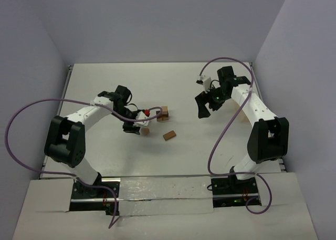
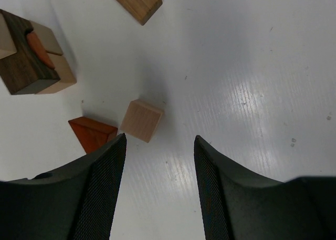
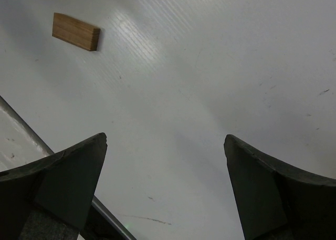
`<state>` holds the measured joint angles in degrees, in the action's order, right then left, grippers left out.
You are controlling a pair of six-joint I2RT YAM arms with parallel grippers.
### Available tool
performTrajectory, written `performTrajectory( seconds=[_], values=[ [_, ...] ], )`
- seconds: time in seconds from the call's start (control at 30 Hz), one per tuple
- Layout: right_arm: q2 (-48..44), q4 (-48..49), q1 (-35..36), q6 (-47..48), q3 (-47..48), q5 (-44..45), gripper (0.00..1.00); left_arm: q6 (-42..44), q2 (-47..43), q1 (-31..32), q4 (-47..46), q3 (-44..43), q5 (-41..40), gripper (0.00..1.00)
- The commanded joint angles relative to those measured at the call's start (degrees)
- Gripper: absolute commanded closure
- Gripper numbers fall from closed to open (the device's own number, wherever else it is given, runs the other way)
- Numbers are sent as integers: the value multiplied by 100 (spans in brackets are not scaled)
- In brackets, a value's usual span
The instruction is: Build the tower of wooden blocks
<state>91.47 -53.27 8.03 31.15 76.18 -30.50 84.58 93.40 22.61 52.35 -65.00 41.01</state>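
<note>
In the left wrist view, my left gripper (image 2: 160, 140) is open and empty above the table. Just beyond its fingertips lies a tan cube (image 2: 140, 120), with a reddish-brown triangular piece (image 2: 93, 134) beside it on the left. A small stack of dark brown and tan blocks (image 2: 31, 56) stands at the far left, and a brown bar (image 2: 135, 1) lies at the top. In the top view, the left gripper (image 1: 135, 126) is next to the cube (image 1: 145, 130), the stack (image 1: 164, 113) and the bar (image 1: 169, 135). My right gripper (image 1: 202, 104) is open and empty (image 3: 165, 137), well right of the blocks. It sees the bar (image 3: 75, 31) far off.
White table (image 1: 157, 82) with grey walls on three sides. A metal rail (image 3: 31, 140) runs along the table's edge at the lower left of the right wrist view. Purple cables loop beside both arms.
</note>
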Motion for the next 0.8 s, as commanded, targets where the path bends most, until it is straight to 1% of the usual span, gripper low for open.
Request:
performTrajectory(
  seconds=[0.0,0.23,0.43,0.77],
  values=[
    [58,-78,-15,14,230,-61,0,554,277,148,-189,-206,207,39],
    [115,-94,-12,23,222,-79,0,578,526,287,-467,-194,49,38],
    [159,-112,-12,32,229,-95,0,575,798,364,-470,-380,8,37],
    [238,-157,-12,42,289,-130,0,510,1117,464,-567,-473,-314,36]
  ],
)
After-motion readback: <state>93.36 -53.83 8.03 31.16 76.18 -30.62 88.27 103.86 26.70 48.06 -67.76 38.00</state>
